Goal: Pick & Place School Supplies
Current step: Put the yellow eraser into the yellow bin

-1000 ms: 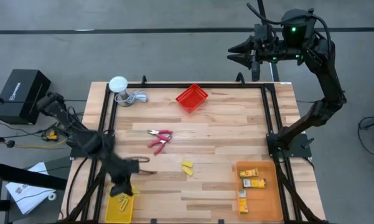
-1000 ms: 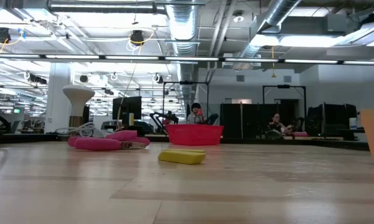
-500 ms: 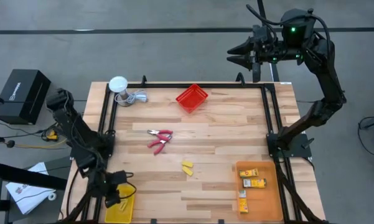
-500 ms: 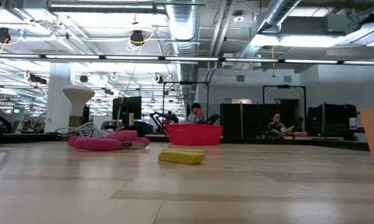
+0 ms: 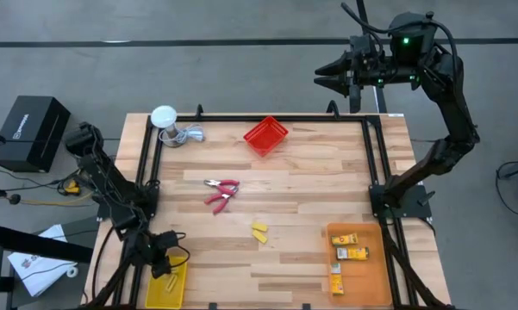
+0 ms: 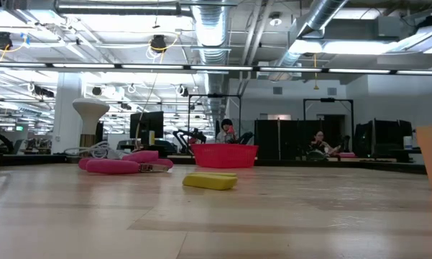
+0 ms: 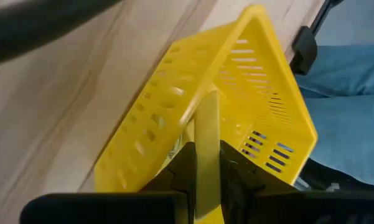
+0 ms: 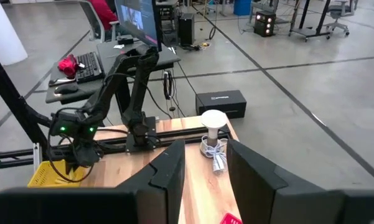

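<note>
A thin pale yellow piece (image 7: 206, 149) stands clamped between the jaws of the left gripper (image 7: 203, 177), directly over the yellow bin (image 7: 261, 93). In the high view that gripper (image 5: 161, 265) hangs at the far edge of the yellow bin (image 5: 165, 289), which sits at the near left corner of the counter (image 5: 310, 172).

Two more small yellow pieces (image 5: 259, 231) lie touching one another near the middle of the counter, toward its near side; in the low view they show as one flat yellow shape (image 6: 210, 181) resting on the wood. Just beyond them, to the left and farther away, lie two red-handled tools (image 5: 221, 191), one with its metal tips pointing left and the other with its tips pointing right. In the low view their handles (image 6: 122, 165) lie flat on the wood.

At the near right corner is the orange bin (image 5: 372, 275), holding three yellow-orange boxes (image 5: 348, 241) with green marks, one behind another from far to near. The red bin (image 5: 266, 136) stands at the far middle of the counter, turned cornerwise, and the low view shows it (image 6: 223, 155) behind the yellow pieces. A white round object (image 5: 164, 116) with a coiled cable rests at the far left corner.

The right gripper (image 5: 334, 77) is held high beyond the far edge of the counter, well apart from everything on it, its jaws spread apart.
</note>
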`<action>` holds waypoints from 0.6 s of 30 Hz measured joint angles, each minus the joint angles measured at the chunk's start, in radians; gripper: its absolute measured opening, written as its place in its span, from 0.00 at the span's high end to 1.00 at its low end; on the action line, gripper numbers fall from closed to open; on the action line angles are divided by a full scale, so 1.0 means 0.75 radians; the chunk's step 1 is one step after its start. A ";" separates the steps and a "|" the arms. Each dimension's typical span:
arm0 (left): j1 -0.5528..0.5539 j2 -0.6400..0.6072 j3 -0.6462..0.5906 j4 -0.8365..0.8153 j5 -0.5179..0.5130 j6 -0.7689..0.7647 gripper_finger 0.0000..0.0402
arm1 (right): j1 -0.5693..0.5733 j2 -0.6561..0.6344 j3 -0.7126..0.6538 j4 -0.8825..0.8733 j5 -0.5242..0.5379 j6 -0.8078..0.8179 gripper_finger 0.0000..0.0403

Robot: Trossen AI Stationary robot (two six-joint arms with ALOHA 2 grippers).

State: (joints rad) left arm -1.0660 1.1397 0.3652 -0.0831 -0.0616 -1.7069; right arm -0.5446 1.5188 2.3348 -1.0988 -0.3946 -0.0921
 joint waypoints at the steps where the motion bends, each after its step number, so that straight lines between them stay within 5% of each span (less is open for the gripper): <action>1: 0.000 0.000 -0.011 0.024 0.000 0.000 0.92 | 0.000 0.000 0.000 0.000 0.000 0.005 0.73; 18: 0.001 -0.015 -0.026 0.216 0.007 -0.179 0.51 | 0.000 0.001 0.000 0.081 -0.001 0.019 0.73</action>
State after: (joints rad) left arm -1.0657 1.1284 0.3454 0.0788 -0.0567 -1.8411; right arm -0.5446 1.5192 2.3348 -1.0383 -0.3950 -0.0780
